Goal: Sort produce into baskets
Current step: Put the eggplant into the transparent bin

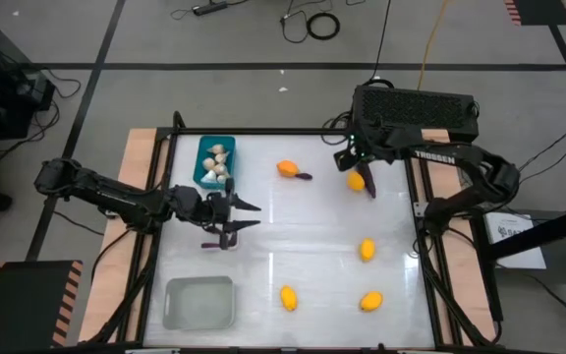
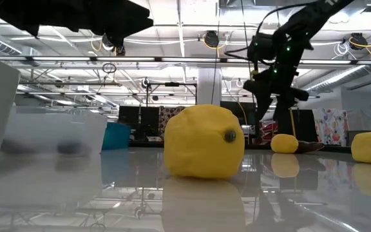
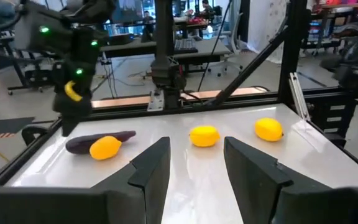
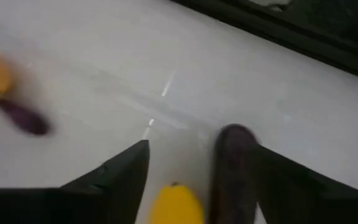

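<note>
My right gripper (image 1: 363, 181) hangs above the table's far right part, open over an orange-yellow lemon (image 4: 176, 205) and a dark purple eggplant (image 4: 232, 165). It also shows in the left wrist view (image 3: 72, 99) and the low view (image 2: 267, 96). My left gripper (image 1: 247, 217) is open and empty (image 3: 197, 168), just near of the teal bin (image 1: 214, 162), which holds several whitish garlic bulbs (image 1: 218, 157). A lemon (image 1: 288, 169) lies against an eggplant (image 1: 304, 177) at the far middle. Three more lemons (image 1: 367, 250) (image 1: 288, 297) (image 1: 370, 301) lie on the table's near right. My right gripper holds nothing; the lemon (image 4: 166, 202) and the eggplant (image 4: 229, 149) lie side by side below its two fingers. The fingers point down. Both pieces rest on the table, clear of the fingers.
The pale translucent bin (image 1: 199, 303) stands at the near left corner. A black box with cables (image 1: 416, 110) sits beyond the far right edge. A slim dark shape (image 1: 212, 244) lies just near of my left gripper; I cannot tell what it is.
</note>
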Robot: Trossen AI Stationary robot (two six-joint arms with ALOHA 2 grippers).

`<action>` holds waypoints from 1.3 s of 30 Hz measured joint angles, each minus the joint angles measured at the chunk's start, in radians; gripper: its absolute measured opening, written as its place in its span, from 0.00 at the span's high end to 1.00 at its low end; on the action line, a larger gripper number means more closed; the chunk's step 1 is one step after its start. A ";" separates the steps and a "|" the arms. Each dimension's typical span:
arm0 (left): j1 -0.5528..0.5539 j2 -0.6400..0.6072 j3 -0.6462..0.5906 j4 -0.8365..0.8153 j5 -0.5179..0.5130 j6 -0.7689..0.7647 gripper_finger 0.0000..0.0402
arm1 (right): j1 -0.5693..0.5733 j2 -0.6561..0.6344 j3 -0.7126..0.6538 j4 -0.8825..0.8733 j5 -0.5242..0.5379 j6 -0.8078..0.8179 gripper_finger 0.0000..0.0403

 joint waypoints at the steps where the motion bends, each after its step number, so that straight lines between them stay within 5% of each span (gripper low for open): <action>1: 0.000 0.000 0.000 0.000 0.003 0.000 0.60 | -0.015 0.007 0.000 -0.003 0.000 0.010 0.34; 8: -0.001 -0.011 0.000 -0.029 0.007 0.002 0.60 | -0.071 0.109 0.000 -0.017 -0.001 0.006 0.21; 18: -0.001 -0.028 0.000 -0.061 0.007 0.001 0.60 | -0.099 0.242 0.000 -0.018 -0.019 -0.023 0.19; 23: -0.001 -0.028 0.000 -0.076 0.006 0.000 0.60 | -0.108 0.276 0.002 -0.019 -0.024 -0.062 0.27; 33: -0.001 -0.173 0.000 -0.267 -0.048 -0.042 0.60 | -0.112 0.235 0.010 -0.031 0.010 -0.104 0.62; 39: -0.002 -0.331 0.000 -0.502 -0.113 -0.099 0.60 | -0.098 0.182 0.082 -0.034 0.018 -0.105 0.61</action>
